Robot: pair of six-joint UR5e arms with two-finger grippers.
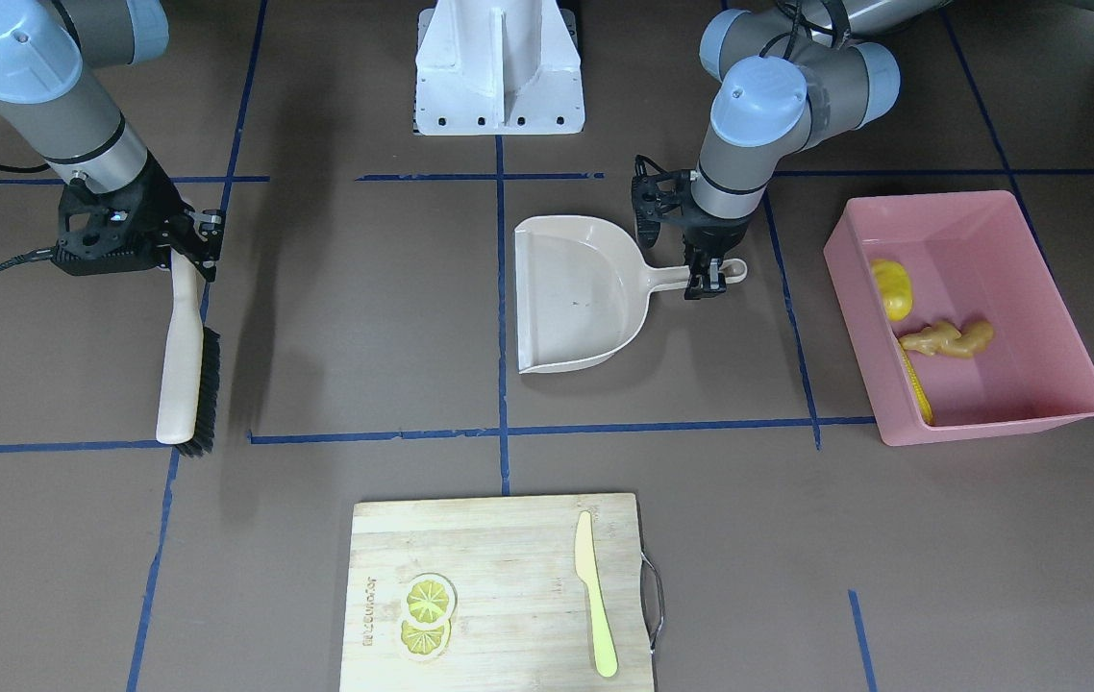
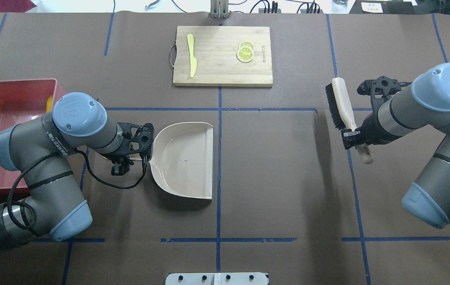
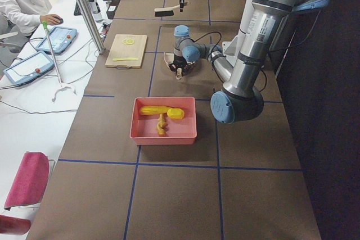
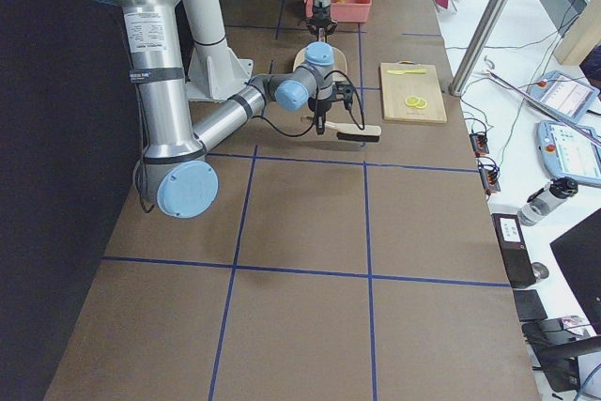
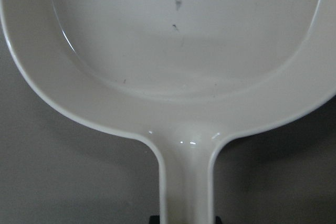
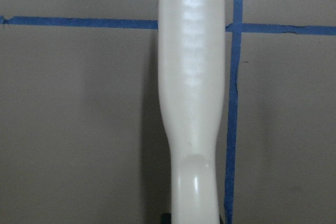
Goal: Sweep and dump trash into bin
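The pink bin [image 1: 989, 423] stands at the left arm's side and holds the trash: the yellow potato [image 1: 891, 288], the tan ginger root [image 1: 946, 339] and the corn cob [image 1: 917, 389] along its wall. The beige dustpan [image 1: 576, 298] is held empty just above the table. My left gripper [image 1: 706, 279] is shut on the dustpan's handle [image 5: 186, 182]. My right gripper [image 1: 184, 255] is shut on the handle of a beige brush [image 1: 184, 375] with black bristles, held above the table far from the dustpan. The handle fills the right wrist view [image 6: 191, 77].
A wooden cutting board [image 1: 499, 596] lies at the table's far edge from the robot, with two lemon slices [image 1: 427, 615] and a pale yellow-green knife [image 1: 595, 596] on it. The white robot mount [image 1: 499, 67] stands between the arms. Blue tape lines cross the brown table.
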